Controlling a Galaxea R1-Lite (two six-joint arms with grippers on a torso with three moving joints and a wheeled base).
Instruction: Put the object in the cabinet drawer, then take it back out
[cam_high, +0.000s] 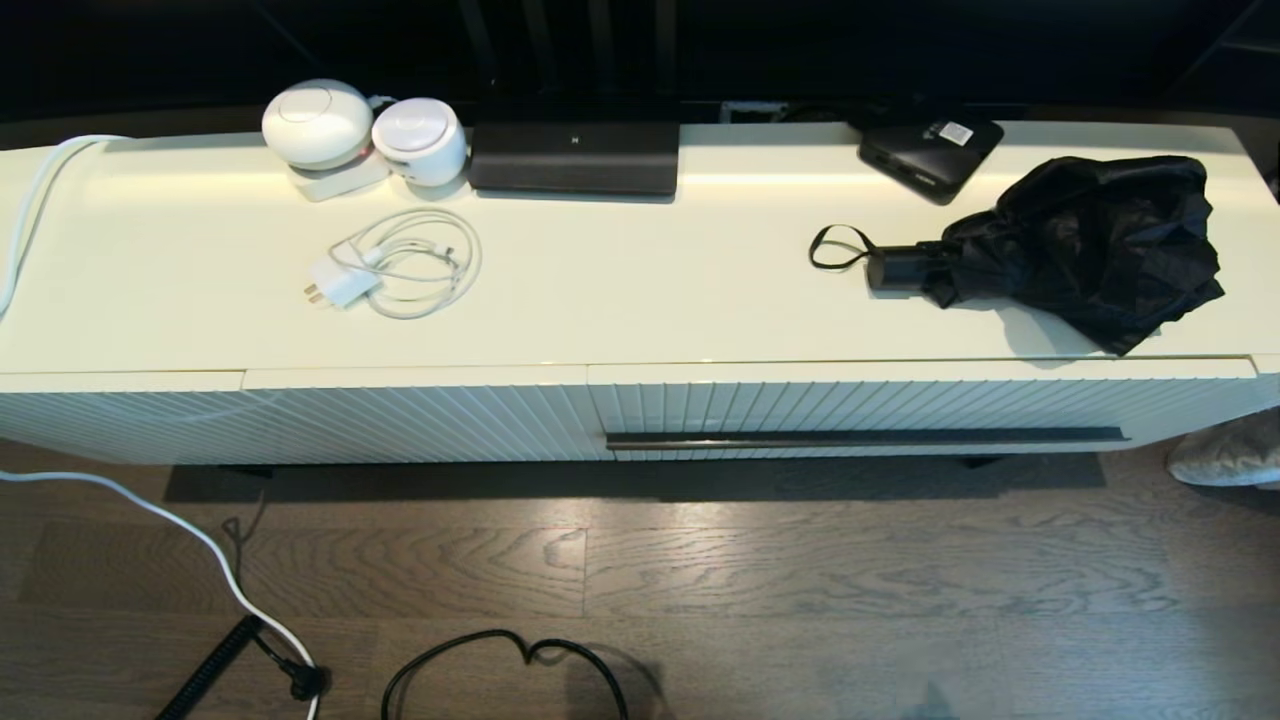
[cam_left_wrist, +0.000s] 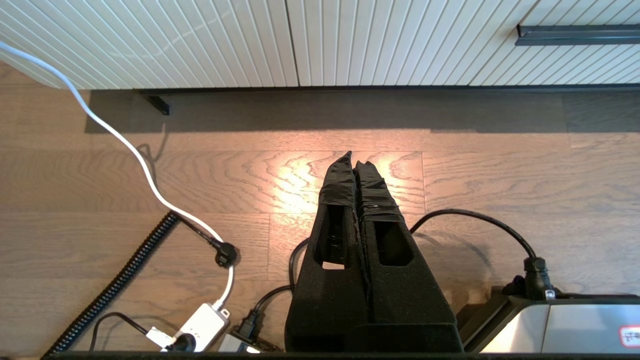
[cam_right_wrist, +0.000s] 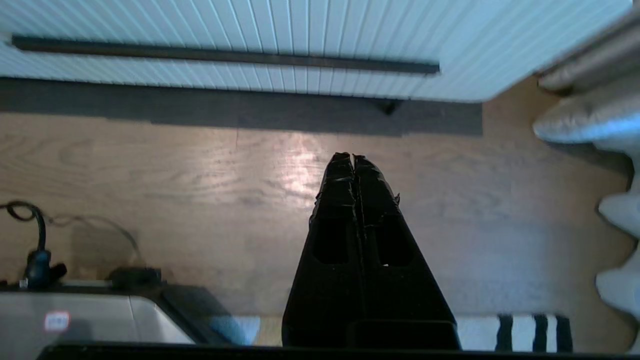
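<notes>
Head view: black compact folding umbrella (cam_high: 1085, 245) with loose baggy fabric lies on the cream-white cabinet top (cam_high: 640, 290), toward the right end, its short black cylindrical handle (cam_high: 900, 268) pointing left and the thin wrist loop (cam_high: 838, 246) lying flat beside it. Neither arm shows in this view. Wide cream-white drawer with vertically ribbed front (cam_high: 900, 405) sits closed under the umbrella, its long dark bar handle (cam_high: 865, 437) running along the lower edge. A ribbed cream panel (cam_high: 300, 420) without a handle is to its left.

Left gripper (cam_left_wrist: 354, 160) (black, tape-wrapped fingers pressed together, nothing between them) hangs low over the wood floor (cam_left_wrist: 475, 175), facing the ribbed cabinet front. Right gripper (cam_right_wrist: 353, 157) is likewise clenched on nothing, over the floor in front of the drawer, with the bar handle (cam_right_wrist: 225, 54) ahead of it. So the umbrella is up on the cabinet top, well apart from both grippers.

Other stuff on top: flat black box with white sticker (cam_high: 930, 150) just behind the umbrella, black rectangular device (cam_high: 575, 150) at the back centre, two white round domed gadgets (cam_high: 365, 130) at back left, coiled white charger cable with plug (cam_high: 395, 265). Cables on the floor: white cable (cam_left_wrist: 125, 145), black coiled cord (cam_left_wrist: 115, 285).
</notes>
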